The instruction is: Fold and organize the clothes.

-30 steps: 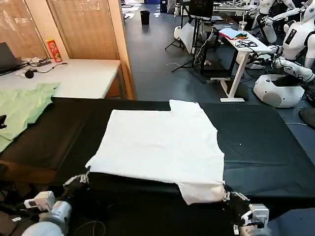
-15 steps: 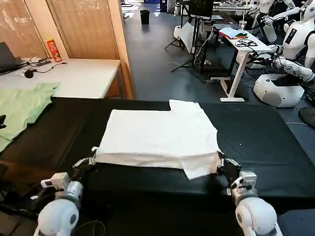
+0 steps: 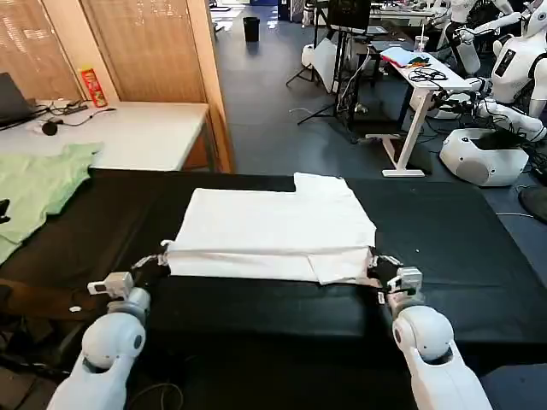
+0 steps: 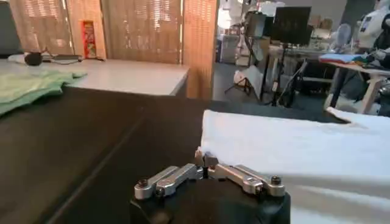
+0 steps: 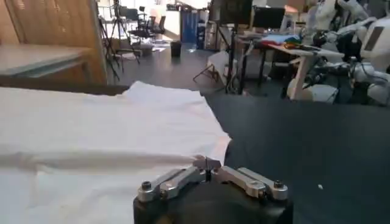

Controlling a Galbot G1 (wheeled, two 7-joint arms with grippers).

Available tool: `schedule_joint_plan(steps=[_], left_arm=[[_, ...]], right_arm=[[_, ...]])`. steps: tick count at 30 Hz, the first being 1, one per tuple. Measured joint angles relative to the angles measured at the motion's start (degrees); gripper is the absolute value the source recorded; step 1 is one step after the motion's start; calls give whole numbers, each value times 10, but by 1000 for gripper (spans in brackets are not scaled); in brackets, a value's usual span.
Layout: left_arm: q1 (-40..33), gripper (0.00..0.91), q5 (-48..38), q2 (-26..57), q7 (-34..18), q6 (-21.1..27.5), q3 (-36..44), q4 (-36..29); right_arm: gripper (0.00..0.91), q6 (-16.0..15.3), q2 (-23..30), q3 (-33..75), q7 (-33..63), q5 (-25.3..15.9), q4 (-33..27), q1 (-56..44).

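The white T-shirt [image 3: 273, 224] lies on the black table [image 3: 453, 256], its near part doubled back over the rest so that a folded band runs along the front. My left gripper [image 3: 160, 258] is shut on the shirt's near left corner, and the left wrist view shows its jaws [image 4: 206, 161] pinched on the cloth [image 4: 292, 143]. At the near right corner my right gripper [image 3: 377, 270] is shut on the cloth. In the right wrist view its jaws [image 5: 207, 163] meet on the edge of the shirt [image 5: 91, 128]. No print shows on the shirt.
A light green garment [image 3: 38, 184] lies on the table's left end. Behind it stands a white table [image 3: 128, 132] with a red can [image 3: 92, 85] and cables. Beyond the right end are a white desk [image 3: 427, 77] and parked robots [image 3: 504, 77].
Both grippers have travelled from the table's near edge toward the far side, carrying the shirt's near hem over the shirt. The visible shirt is now shorter front to back.
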Motion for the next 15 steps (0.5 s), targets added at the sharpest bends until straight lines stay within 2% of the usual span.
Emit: schedule_joint_plan(steps=[4,9,15], left_arm=[[-15,878,9,-9,2,3,4,10],[-15,878,18,-13,6,3,6,11],[2,878,19,-9,9,5,-3,-1]], right_arm=[[878,-17,-8,7,-1,10,14,-9],[878,-48,-30,23,4,33,72,-50],[878,-54,-40,39,4,30,139,-109]])
